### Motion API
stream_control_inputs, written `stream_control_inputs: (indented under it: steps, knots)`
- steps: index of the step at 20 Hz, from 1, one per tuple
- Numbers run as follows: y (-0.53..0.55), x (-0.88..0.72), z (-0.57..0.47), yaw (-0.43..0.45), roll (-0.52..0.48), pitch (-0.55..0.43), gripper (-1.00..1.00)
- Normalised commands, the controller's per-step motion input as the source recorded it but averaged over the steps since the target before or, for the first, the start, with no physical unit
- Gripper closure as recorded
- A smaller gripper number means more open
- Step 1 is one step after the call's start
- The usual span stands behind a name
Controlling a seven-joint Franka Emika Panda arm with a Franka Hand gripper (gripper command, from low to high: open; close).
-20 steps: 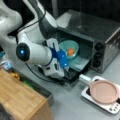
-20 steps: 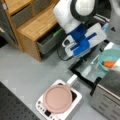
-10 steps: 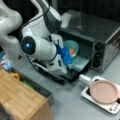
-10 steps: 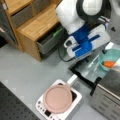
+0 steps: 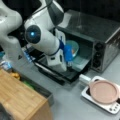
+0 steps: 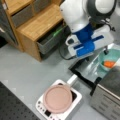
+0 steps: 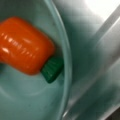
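bowl: a teal bowl [image 5: 73,48] sits at the mouth of the toaster oven, on the tray just inside the opening; in a front view it shows at the right edge [image 6: 110,60], partly cut off by the oven body.
toaster oven: a dark toaster oven [image 5: 100,32] fills a front view's right, its door [image 5: 58,72] folded down flat toward the table, the front lip of the door close to the pan's handle.
arm: the white arm [image 5: 40,37] crowds the open cavity from a front view's left, leaving little room between its body and the oven frame.
wooden cabinet: a wooden cabinet [image 6: 37,27] stands well apart, at a front view's upper left, with a grey drawer [image 6: 51,41] pulled out.
hot plate: a white hot plate [image 6: 58,105] carries a pink pan [image 6: 58,98], near the door's corner with bare grey table around it.
gripper: the blue-padded gripper [image 5: 68,53] is at the bowl's near rim; it is fully open.
carrot: an orange toy carrot [image 7: 25,45] with a green stub [image 7: 52,69] lies inside the bowl, the stub touching the curved wall.
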Motion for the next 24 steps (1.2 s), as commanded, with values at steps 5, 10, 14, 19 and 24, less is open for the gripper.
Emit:
stream_control_inputs:
  steps: [5, 10, 14, 19, 24]
  knots:
    - [0.11, -0.26, -0.05, -0.094, -0.287, -0.105, -1.0]
    - [0.12, -0.25, -0.11, -0.115, -0.311, -0.116, -1.0]
    - [0.14, -0.25, -0.17, -0.113, -0.314, -0.14, -1.0]
    - [0.18, -0.24, -0.12, -0.094, -0.261, -0.143, -1.0]
    - [0.21, -0.21, -0.04, -0.122, -0.242, -0.148, -1.0]
